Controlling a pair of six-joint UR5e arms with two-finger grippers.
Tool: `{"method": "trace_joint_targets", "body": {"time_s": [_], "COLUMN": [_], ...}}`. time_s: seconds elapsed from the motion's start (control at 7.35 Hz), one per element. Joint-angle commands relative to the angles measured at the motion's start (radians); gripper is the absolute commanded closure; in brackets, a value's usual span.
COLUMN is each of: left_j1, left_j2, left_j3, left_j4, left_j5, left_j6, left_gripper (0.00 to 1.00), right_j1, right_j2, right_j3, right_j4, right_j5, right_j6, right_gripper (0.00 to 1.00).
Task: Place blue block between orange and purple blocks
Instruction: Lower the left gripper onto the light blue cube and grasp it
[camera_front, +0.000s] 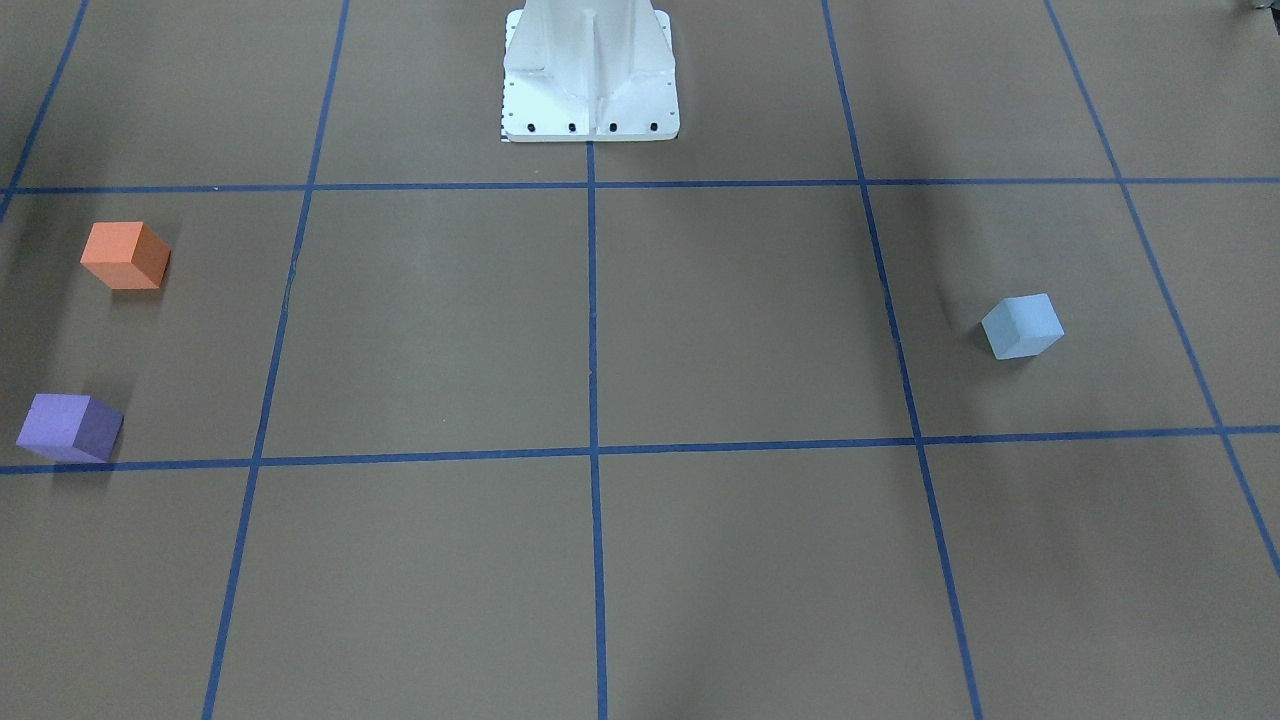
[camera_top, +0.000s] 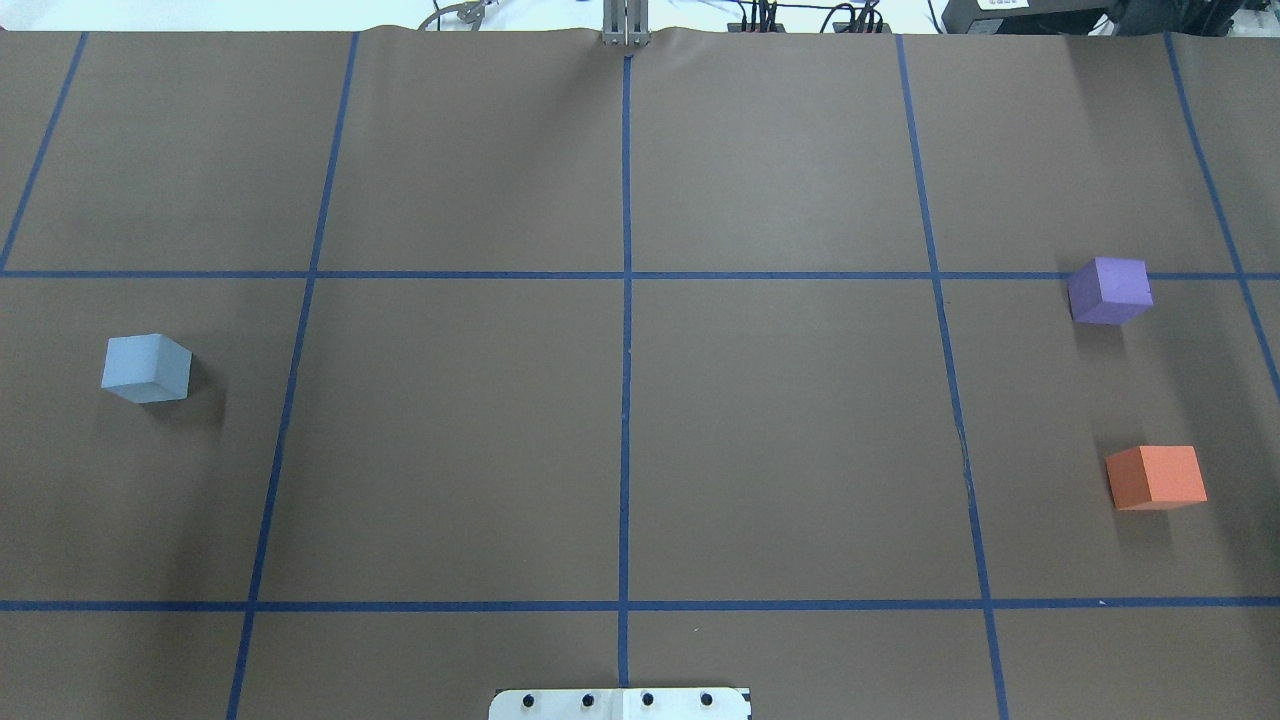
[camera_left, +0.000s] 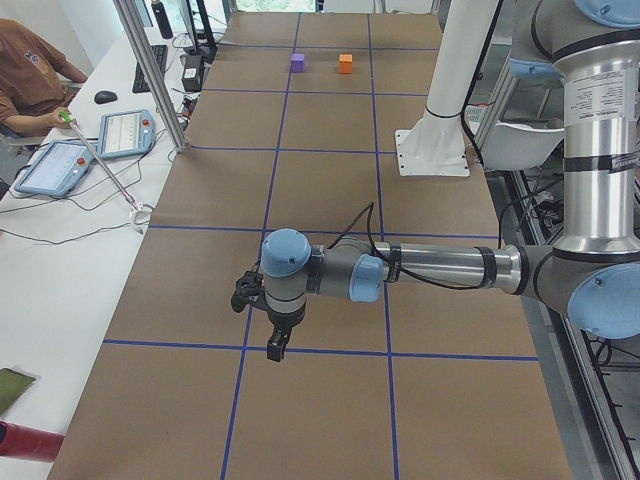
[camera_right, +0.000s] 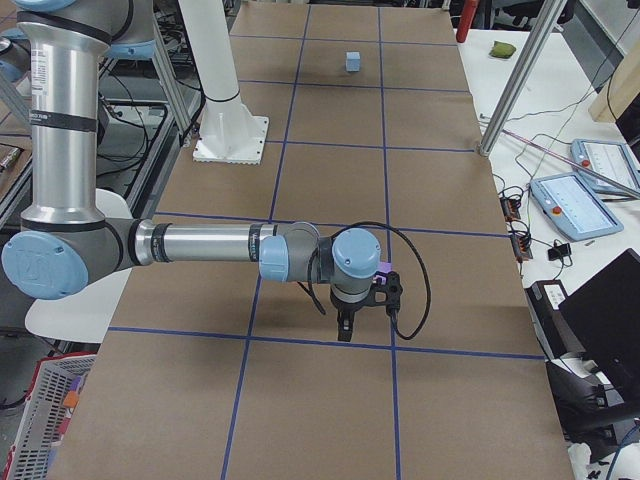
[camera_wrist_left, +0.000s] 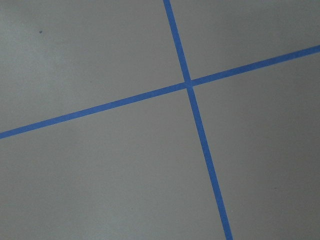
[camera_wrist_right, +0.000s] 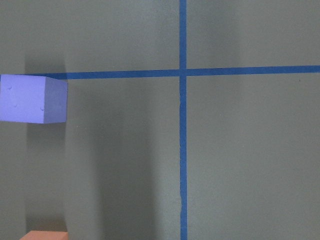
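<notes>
Blue block (camera_top: 147, 368) sits alone on the left side of the bench (camera_top: 620, 450), turned askew to the tape grid (camera_top: 626, 300). It is well apart from the orange block (camera_top: 1157, 477) and purple block (camera_top: 1110, 290) at the right. The left hand (camera_left: 277, 347) hangs above the bench and the right hand (camera_right: 343, 330) hangs near the purple block; both are open. The pickup looks not yet begun. It would be best to turn the left wrist square to the block's faces, grip low, then set it centred in the gap, nudging neither neighbour.
</notes>
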Motion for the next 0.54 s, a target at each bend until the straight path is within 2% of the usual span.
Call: {"method": "trace_joint_targets", "body": {"time_s": [0.0, 0.14, 0.41], "left_j1": [0.000, 0.002, 0.006], "left_j2": [-0.001, -0.006, -0.009], "left_j3": [-0.006, -0.022, -0.119], "left_j4": [0.000, 0.002, -0.001], "left_j5": [-0.001, 0.004, -0.005], "left_j6": [0.000, 0.000, -0.030], "left_gripper": [0.00, 0.00, 0.00], "right_j1": [0.001, 0.001, 0.001], "right_j2": [0.005, 0.008, 0.010], "right_j3": [-0.001, -0.003, -0.004], "right_j4": [0.000, 0.000, 0.000], "right_j5": [0.000, 0.000, 0.002], "right_j6": [0.001, 0.003, 0.006], "right_gripper": [0.00, 0.00, 0.00]}}
